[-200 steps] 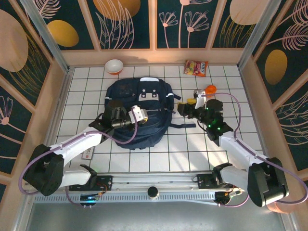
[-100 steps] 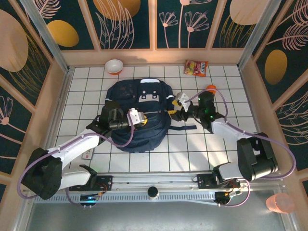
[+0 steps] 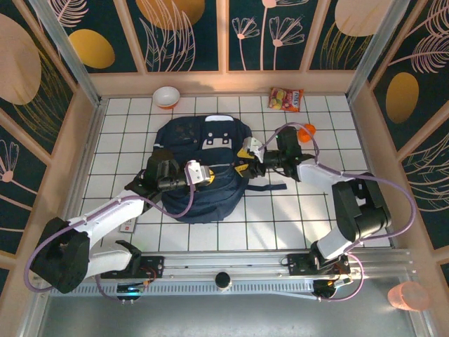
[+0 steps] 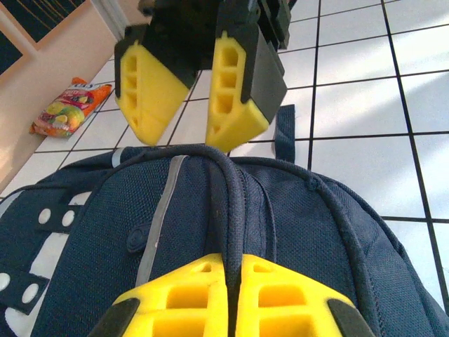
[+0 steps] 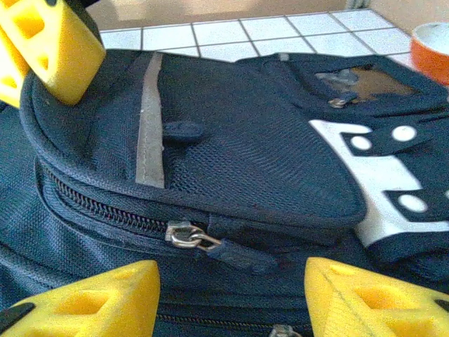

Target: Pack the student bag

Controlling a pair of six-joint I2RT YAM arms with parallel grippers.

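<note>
From above, the large navy-blue fabric student bag point(image 3: 210, 200) lies flat in the middle of the white tiled surface point(image 3: 280, 225). The left pincer point(image 3: 203, 173) rests on it and the right pincer point(image 3: 243, 158) is at its right edge.

The left wrist view shows the left pincer point(image 4: 233, 295) clamped shut on a dark ridge of the bag point(image 4: 295, 232). The right pincer point(image 4: 188, 137) hangs beyond it, parted.

In the right wrist view, the right pincer point(image 5: 231, 291) stands wide on either side of a silver zipper pull point(image 5: 188, 236). The bag point(image 5: 245, 140) shows a grey reflective stripe point(image 5: 149, 133), mesh weave and a pale patch point(image 5: 379, 189) with studded dark straps.
</note>
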